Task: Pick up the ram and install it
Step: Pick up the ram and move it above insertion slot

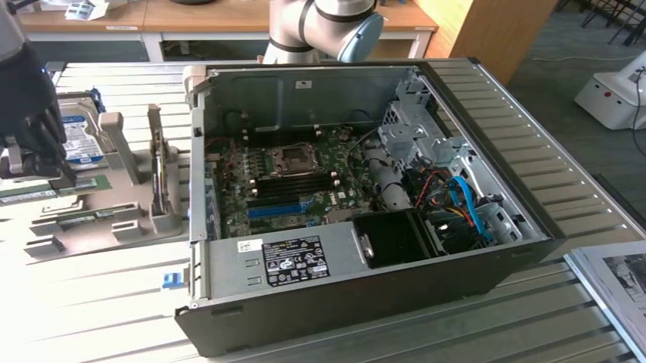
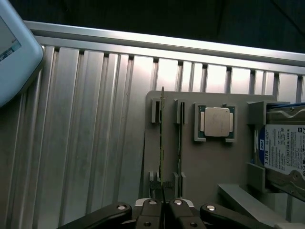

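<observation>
The ram [image 2: 162,138] shows edge-on in the wrist view as a thin green strip held above the slots of a grey holder block [image 2: 209,167]. My gripper [image 2: 162,207] is shut on its near end, one finger on each side. In the exterior view the gripper [image 1: 48,174] hangs at the far left, just above the green ram [image 1: 66,187]. A second green stick [image 2: 179,143] stands parallel beside the held one, and it appears lower in the holder [image 1: 96,219].
The open computer case [image 1: 333,295] lies to the exterior view's right, with the motherboard [image 1: 293,181] and its blue slot [image 1: 274,209] exposed. A CPU [image 2: 217,121] and a hard drive [image 2: 286,152] sit in the holder beside the sticks. The table is ribbed metal [image 2: 86,143].
</observation>
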`<state>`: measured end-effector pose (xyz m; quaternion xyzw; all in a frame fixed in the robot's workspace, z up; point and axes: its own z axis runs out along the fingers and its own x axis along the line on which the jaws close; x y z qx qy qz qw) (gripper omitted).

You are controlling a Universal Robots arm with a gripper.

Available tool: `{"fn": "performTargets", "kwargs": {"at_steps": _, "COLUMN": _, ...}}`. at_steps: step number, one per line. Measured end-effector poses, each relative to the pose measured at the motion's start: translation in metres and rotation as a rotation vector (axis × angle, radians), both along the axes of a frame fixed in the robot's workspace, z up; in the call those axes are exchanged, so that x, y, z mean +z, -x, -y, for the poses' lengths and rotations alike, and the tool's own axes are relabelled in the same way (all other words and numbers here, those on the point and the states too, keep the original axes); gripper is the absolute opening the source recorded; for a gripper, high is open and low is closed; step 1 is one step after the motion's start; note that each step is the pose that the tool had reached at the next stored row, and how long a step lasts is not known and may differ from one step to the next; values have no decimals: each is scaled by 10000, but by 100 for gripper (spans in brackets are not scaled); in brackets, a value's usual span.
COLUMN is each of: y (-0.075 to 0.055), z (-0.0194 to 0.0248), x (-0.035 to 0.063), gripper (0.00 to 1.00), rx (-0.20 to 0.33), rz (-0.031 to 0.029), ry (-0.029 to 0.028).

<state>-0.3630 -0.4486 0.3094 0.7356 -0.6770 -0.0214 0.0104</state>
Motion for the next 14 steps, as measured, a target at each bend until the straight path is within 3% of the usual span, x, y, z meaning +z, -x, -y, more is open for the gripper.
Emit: {"fn": "performTargets", "kwargs": {"at_steps": 14, "y": 0, "z": 0, "x": 264, "gripper": 12, "rx": -76, "rz": 0, "ry": 0}}
